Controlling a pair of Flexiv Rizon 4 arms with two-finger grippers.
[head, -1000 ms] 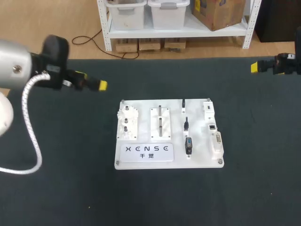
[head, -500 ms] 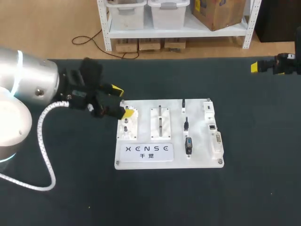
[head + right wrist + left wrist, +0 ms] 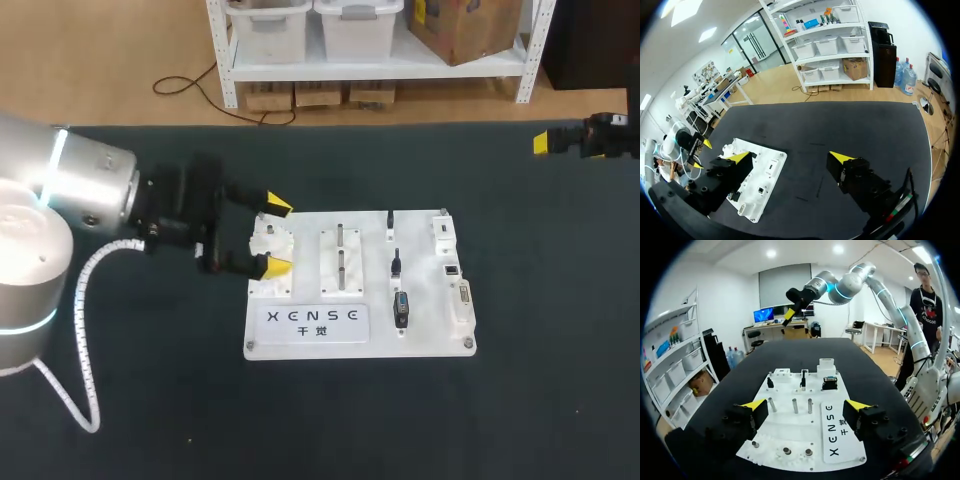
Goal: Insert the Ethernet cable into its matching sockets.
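The dark worktop (image 3: 120, 400) is carrying a white board (image 3: 420, 345) near its middle. The left arm (image 3: 80, 190) is coming in low over the worktop to the board's left edge. Its jaws are standing wide open, and the two yellow tips (image 3: 277, 206) are sitting on either side of a white knobbed fixture (image 3: 270, 245) without gripping it. In the left wrist view the board (image 3: 805, 440) is lying under and ahead of those parted fingers (image 3: 754, 405). The right arm (image 3: 610, 137) is hanging at the far right edge of the worktop, well apart from the board. Its jaws are also gaping open over bare dark surface, holding nothing, with the board (image 3: 757, 185) off beside one finger (image 3: 740, 156). On the board's right half, small black connectors (image 3: 401, 308) are sitting in a column between three metal pegs (image 3: 341, 262) and the white socket blocks (image 3: 462, 302). I cannot tell which of them is the Ethernet cable.
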